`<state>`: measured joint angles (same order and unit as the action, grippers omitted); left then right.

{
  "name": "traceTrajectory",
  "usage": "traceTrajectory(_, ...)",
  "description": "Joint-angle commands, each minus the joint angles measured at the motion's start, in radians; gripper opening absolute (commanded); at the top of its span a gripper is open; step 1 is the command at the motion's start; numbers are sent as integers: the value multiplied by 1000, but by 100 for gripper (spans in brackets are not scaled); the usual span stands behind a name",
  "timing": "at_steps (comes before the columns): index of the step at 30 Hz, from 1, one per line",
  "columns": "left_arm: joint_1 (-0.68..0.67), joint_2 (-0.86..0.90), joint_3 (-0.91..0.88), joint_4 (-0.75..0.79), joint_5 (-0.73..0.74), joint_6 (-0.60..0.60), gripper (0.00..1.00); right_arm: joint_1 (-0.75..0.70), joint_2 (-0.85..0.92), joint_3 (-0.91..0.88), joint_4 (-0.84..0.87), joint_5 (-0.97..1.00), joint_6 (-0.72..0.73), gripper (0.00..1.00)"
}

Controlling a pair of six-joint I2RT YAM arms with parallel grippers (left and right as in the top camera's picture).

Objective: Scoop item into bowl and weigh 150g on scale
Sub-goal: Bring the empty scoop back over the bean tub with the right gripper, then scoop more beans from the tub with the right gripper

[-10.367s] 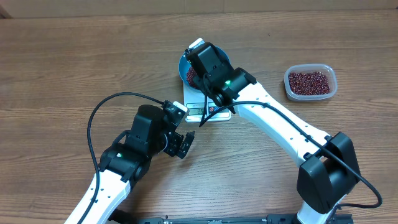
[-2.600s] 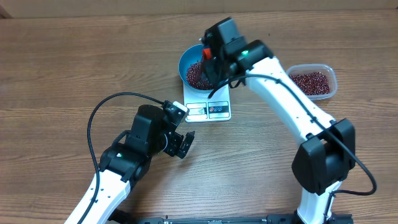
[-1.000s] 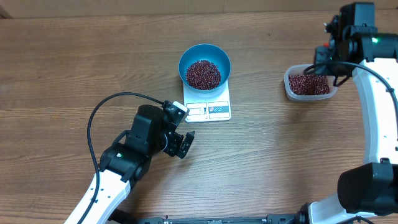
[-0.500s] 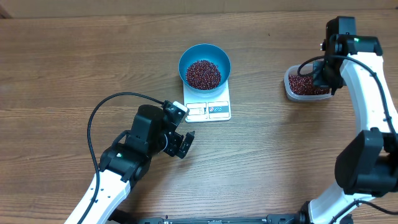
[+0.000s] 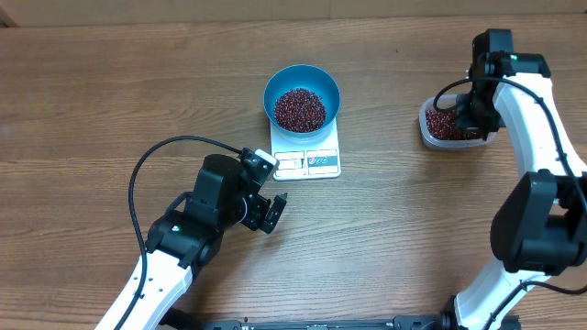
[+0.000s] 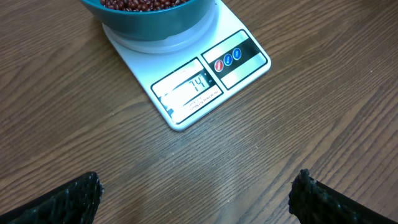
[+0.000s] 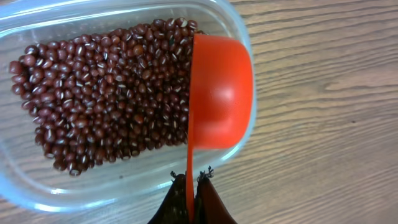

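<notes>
The blue bowl (image 5: pixel 302 95) stands on the white scale (image 5: pixel 307 162) and holds a heap of red-brown beans (image 5: pixel 300 109). In the left wrist view the scale (image 6: pixel 205 81) has digits lit on its display. More beans (image 7: pixel 106 93) fill the clear tub (image 5: pixel 457 126). My right gripper (image 7: pixel 191 183) is shut on the thin handle of an orange scoop (image 7: pixel 221 99). The scoop is turned on its side over the tub's right end, its cup facing the beans. Seen from overhead, the right gripper (image 5: pixel 470 108) hangs over the tub. My left gripper (image 6: pixel 198 186) stands open above bare table in front of the scale.
The tub's rim (image 7: pixel 37 186) runs close under the right gripper. The left arm's black cable (image 5: pixel 147 165) loops over the table left of the scale. Wooden tabletop (image 5: pixel 404 220) lies between scale and tub.
The right arm carried the scoop away from the bowl to the tub. In the last second it swung left and down over the tub. The left arm has not moved.
</notes>
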<state>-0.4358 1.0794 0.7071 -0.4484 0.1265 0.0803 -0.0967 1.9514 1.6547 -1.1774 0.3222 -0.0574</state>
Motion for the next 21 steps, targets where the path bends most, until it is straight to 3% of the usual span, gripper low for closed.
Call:
traceTrajectory(1,3,5,-3,2,-6,-10,100,2,10,-6,14,18,-4,4)
traceTrajectory(12,3,5,-3,2,-6,-10,100,2,68,-6,20,4,-4,4)
traceTrajectory(21,4,5,-3,2,-6,-9,100,2,78,-6,23,-206,-46,4)
